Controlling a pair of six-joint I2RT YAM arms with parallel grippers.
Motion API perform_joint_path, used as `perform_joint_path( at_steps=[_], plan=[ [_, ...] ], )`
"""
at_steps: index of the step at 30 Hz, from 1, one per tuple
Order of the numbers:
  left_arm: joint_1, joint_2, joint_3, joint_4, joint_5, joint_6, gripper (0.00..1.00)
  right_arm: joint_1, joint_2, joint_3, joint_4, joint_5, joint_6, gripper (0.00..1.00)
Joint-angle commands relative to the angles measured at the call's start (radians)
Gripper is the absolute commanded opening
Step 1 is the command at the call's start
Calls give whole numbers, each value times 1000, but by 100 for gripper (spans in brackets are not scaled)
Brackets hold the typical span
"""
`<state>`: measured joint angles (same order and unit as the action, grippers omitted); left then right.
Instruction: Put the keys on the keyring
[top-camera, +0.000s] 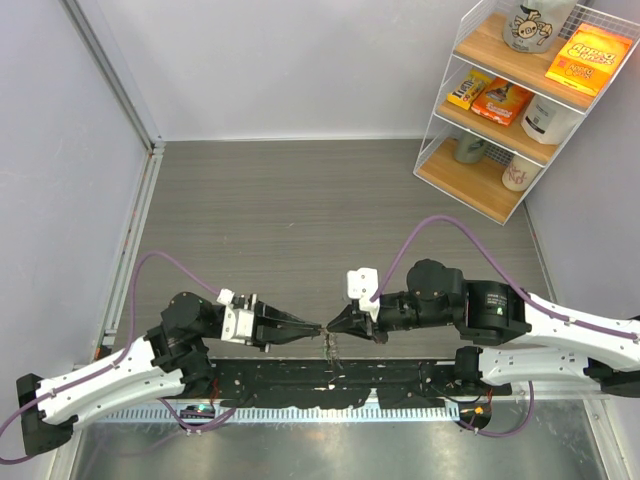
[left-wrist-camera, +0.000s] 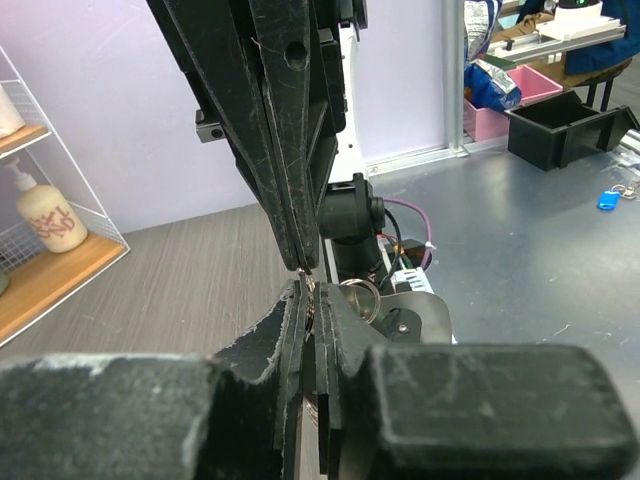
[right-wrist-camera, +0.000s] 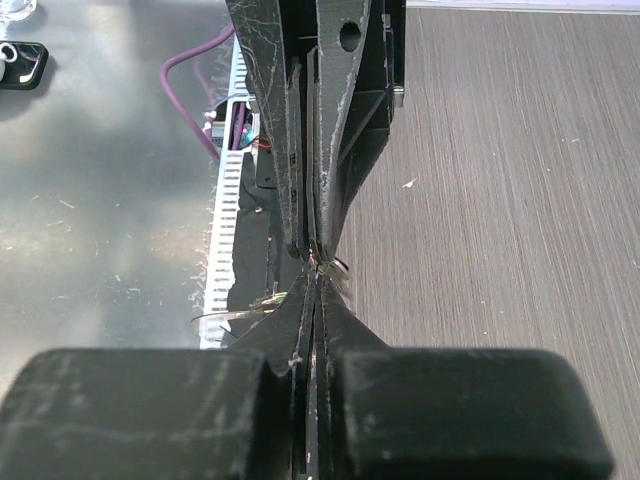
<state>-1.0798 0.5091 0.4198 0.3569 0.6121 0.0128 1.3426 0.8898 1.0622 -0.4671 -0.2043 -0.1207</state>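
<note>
Work surface: a grey wood-grain table (top-camera: 300, 200) enclosed by pale lavender walls (top-camera: 300, 60); a white wire shelf (top-camera: 500, 190) with wooden boards, boxes and mugs stands at the far right corner; a metal strip borders the near edge.

Task object: the keyring (top-camera: 330, 347) appears in the top view as a thin silvery strand just under the point where the two grippers meet, off the table near the front edge; its long axis runs from the fingertips toward the near edge; the keys cannot be made out.

Arms: both reach inward, well above the table, forearms almost level; the left gripper (top-camera: 318, 327) and the right gripper (top-camera: 333, 325) meet tip to tip at the centre; both finger pairs are pressed together on thin metal; which piece each clamps cannot be told.
</note>
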Motion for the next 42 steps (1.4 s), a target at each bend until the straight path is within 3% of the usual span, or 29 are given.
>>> perform_joint_path(
  at_steps=[1,6,26,29,33,38,42],
  plan=[
    [-2,5,34,27,17,16,11,4,-25,51,90,-3,13,6],
    [-2,3,37,21,17,24,0,3,-43,38,128,29,24,5],
    [0,-15,22,43,-6,16,0,4,-98,-165,522,109,104,6],
    [-2,-17,20,42,-11,15,0,6,-94,-163,521,112,96,5],
    [-2,-32,16,39,-25,15,7,7,-94,-154,506,109,92,5],
    [-2,-44,8,39,-77,7,29,10,-92,-157,496,103,95,5],
    [0,-38,17,19,-113,6,30,15,-94,-162,496,100,96,6]
  ],
)
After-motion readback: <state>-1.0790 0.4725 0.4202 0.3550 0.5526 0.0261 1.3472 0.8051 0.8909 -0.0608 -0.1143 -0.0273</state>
